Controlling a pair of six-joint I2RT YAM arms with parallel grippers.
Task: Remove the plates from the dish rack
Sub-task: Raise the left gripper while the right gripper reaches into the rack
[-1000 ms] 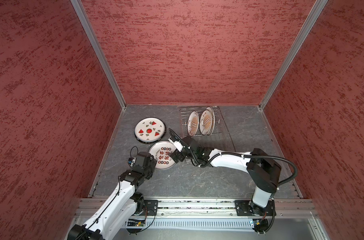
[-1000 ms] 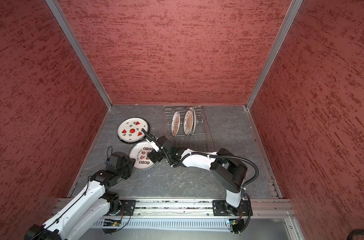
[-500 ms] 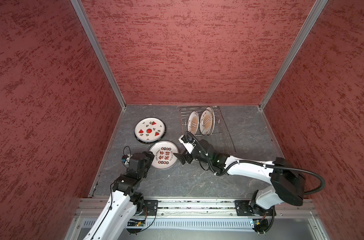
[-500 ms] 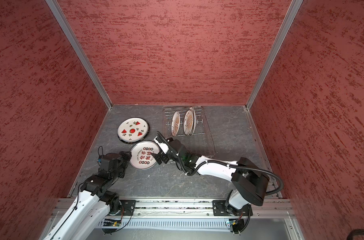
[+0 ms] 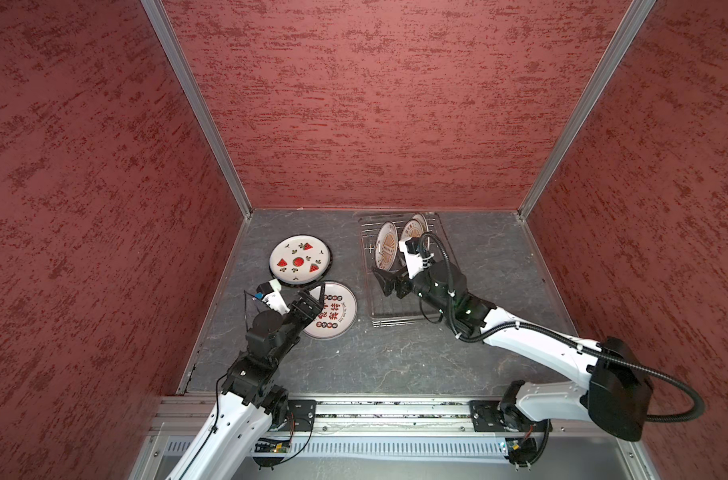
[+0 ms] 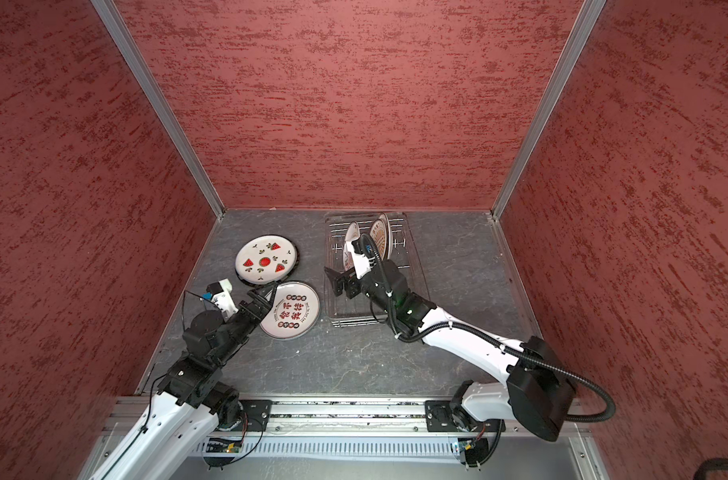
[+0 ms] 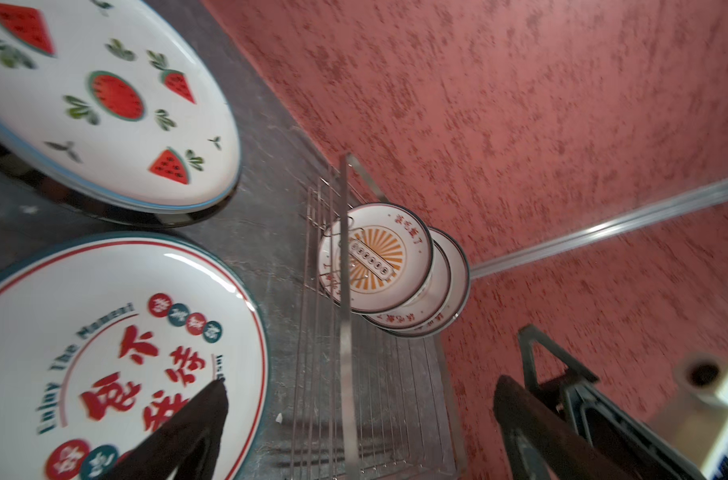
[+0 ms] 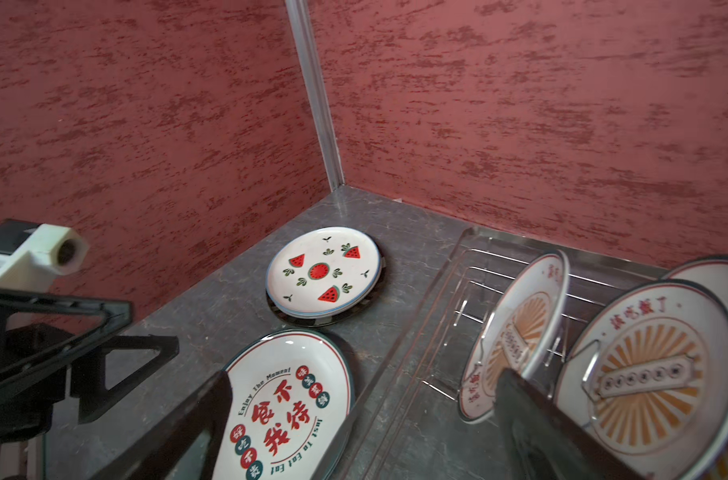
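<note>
Two decorated plates lie flat on the desk (image 5: 395, 365): the watermelon plate (image 5: 299, 261) and, just beside it, the lettered plate (image 8: 287, 407). It is white with a dark green rim and red Chinese characters, and you can read "Enjoy The Moment" and "Just To Eat". Orange sunburst plates (image 7: 389, 249) stand upright at the far end of the dish rack (image 5: 395, 311). The left jaws, at the lettered plate's edge, and the right jaws, over the rack, are spread wide and hold nothing.
</note>
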